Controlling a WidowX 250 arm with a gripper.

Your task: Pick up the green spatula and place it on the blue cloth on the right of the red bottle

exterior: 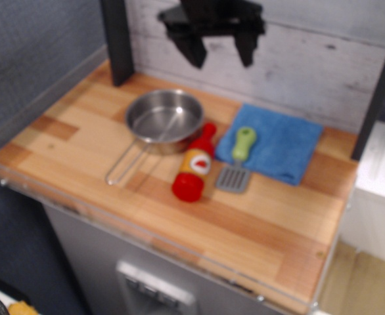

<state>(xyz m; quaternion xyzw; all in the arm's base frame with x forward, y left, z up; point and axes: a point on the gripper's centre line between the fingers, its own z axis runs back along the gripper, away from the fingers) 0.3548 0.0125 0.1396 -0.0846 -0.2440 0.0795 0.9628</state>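
The green spatula (pixel 239 157) lies with its light-green handle on the blue cloth (pixel 278 146) and its grey slotted blade on the wood in front of the cloth's left edge. The red bottle (pixel 194 169) lies tilted just left of the spatula, its neck toward the pan. My gripper (pixel 220 51) is high above the table at the back, in front of the wall, open and empty, its two dark fingers spread apart. The frame is blurred.
A steel pan (pixel 164 119) with a wire handle sits left of the bottle. A dark post (pixel 117 39) stands at the back left and another (pixel 376 92) at the right. A clear barrier rims the table's left and front edges.
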